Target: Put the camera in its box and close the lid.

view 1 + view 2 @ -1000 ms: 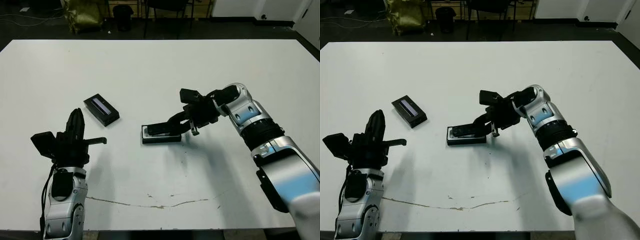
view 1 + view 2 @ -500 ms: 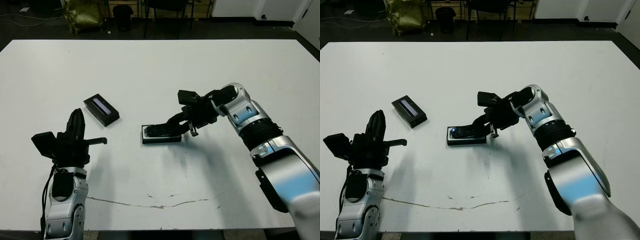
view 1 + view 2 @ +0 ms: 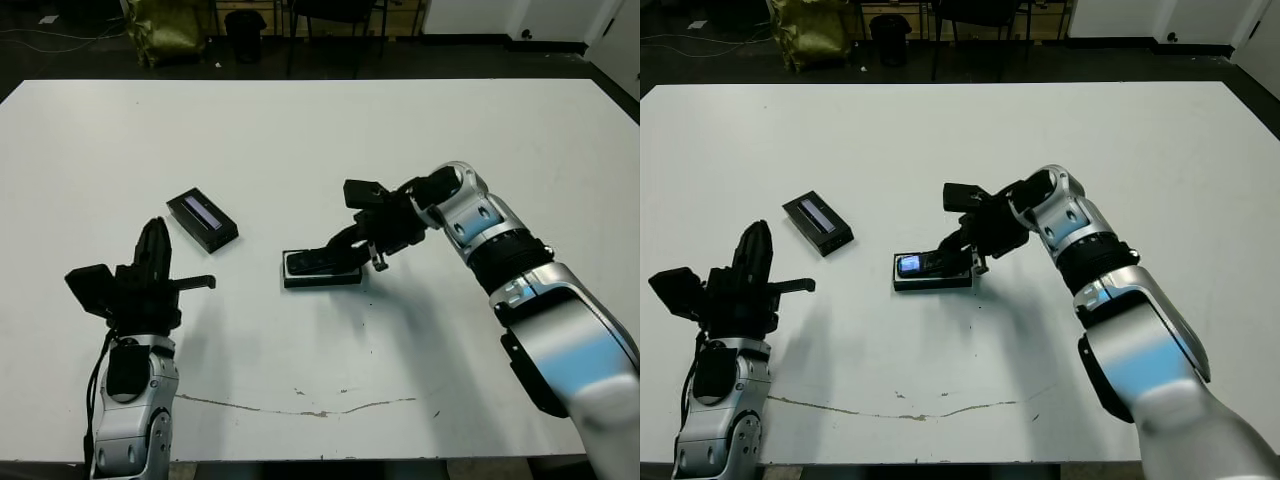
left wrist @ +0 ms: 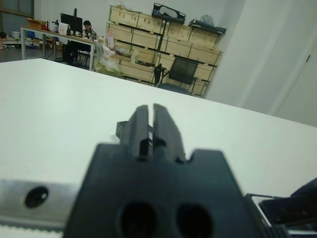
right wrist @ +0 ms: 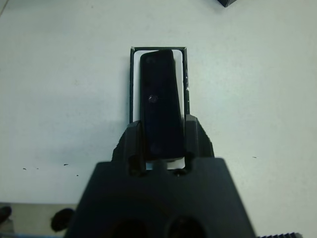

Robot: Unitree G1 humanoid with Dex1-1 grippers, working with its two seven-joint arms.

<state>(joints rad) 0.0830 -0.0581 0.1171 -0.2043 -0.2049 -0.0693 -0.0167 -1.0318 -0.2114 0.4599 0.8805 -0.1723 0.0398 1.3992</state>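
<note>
In the head views, we see the right gripper (image 3: 345, 249) reaching to the box (image 3: 322, 277), its two fingers clamped on either side of the camera (image 3: 925, 264), which lies lengthwise inside the box with its bluish shiny end pointing away from the arm. The lid (image 3: 203, 219) rests flat on the table (image 3: 330, 140), well apart from the box on the side of the robot's left arm, pale strip facing up. The left gripper (image 3: 152, 253) is raised above the table near the lid, fingers pressed together and holding nothing.

In the left wrist view, we see the left gripper's fingers (image 4: 139, 124) closed, only a thin slit between them.

In the right wrist view, the camera (image 5: 159, 101) sits inside the white-lined box (image 5: 132, 79), the fingers (image 5: 132, 141) flanking its near end.
</note>
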